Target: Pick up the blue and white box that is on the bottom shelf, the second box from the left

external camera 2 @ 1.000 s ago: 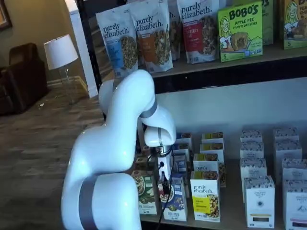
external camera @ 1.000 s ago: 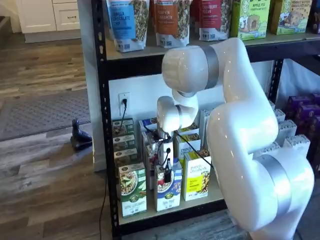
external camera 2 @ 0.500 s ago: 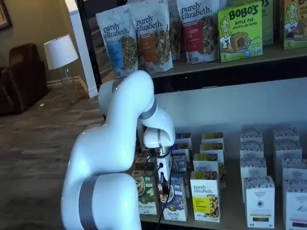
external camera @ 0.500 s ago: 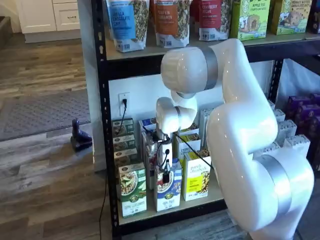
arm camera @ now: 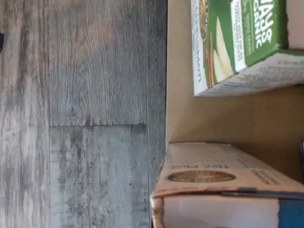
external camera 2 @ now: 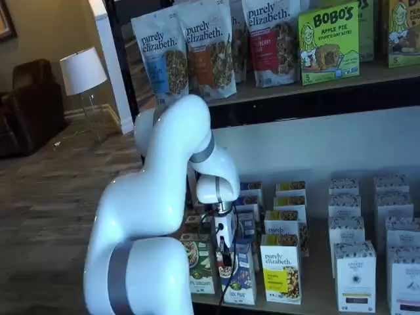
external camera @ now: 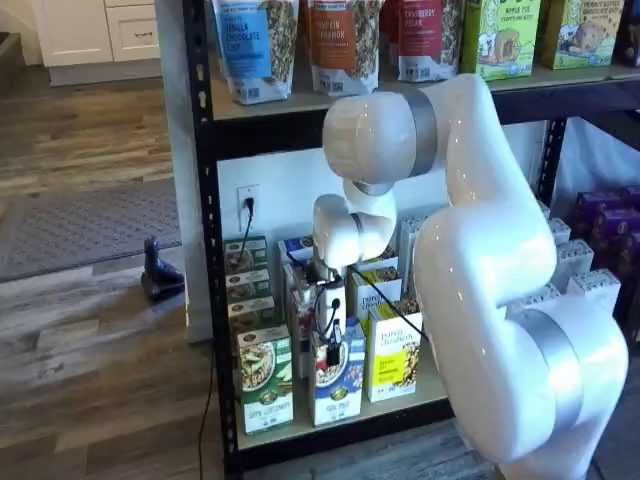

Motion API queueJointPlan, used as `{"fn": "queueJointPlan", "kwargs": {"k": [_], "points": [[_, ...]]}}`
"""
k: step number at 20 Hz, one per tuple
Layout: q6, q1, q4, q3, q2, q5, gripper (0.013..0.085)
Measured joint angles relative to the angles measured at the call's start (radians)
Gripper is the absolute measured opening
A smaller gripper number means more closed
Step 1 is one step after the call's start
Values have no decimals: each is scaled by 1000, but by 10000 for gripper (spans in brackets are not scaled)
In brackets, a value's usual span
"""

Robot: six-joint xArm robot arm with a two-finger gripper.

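The blue and white box (external camera: 337, 386) stands at the front of the bottom shelf (external camera: 300, 428), between a green-and-white carton (external camera: 265, 380) and a yellow carton (external camera: 393, 356). My gripper (external camera: 331, 350) hangs from the white wrist, its black fingers down on the box's top edge and closed on it. In a shelf view the box (external camera 2: 241, 274) leans slightly out of line under the gripper (external camera 2: 225, 252). The wrist view shows the box's white top with a blue corner (arm camera: 223, 190) very close, and the green-and-white carton (arm camera: 237, 42) on the tan board (arm camera: 213, 118).
More cartons stand in rows behind the front ones, and white boxes (external camera 2: 356, 275) stand to the right. Granola bags (external camera: 345, 40) fill the higher shelf. The black rack post (external camera: 208, 260), a wall socket with its cable (external camera: 248, 200) and grey plank floor (arm camera: 95, 118) surround the spot.
My gripper has closed further onto the top of the blue and white box. The box has shifted slightly and now leans a little. The big arm links have hardly moved.
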Motion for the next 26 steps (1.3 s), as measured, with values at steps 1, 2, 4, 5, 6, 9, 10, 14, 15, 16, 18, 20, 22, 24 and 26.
{"fn": "queueJointPlan", "kwargs": {"k": [1, 2, 4, 5, 6, 9, 10, 14, 15, 16, 18, 20, 22, 24, 26], "points": [[-1, 0, 1, 5, -3, -3, 530], [-3, 0, 2, 11, -7, -5, 490], [-5, 0, 5, 19, -12, -10, 490], [-1, 0, 2, 23, -15, -12, 490], [1, 1, -1, 26, -18, -10, 490], [5, 5, -1, 54, -40, -8, 490], [7, 6, -1, 69, -52, -11, 490], [14, 11, -4, 150, -111, -39, 490], [18, 13, -7, 177, -130, -50, 490], [23, 14, -12, 208, -152, -64, 490], [26, 18, -12, 266, -197, -82, 490], [19, 22, 1, 307, -232, -85, 490], [4, 28, 24, 350, -270, -86, 490], [7, 34, 28, 395, -309, -95, 490], [17, 44, 26, 453, -362, -98, 490]]}}
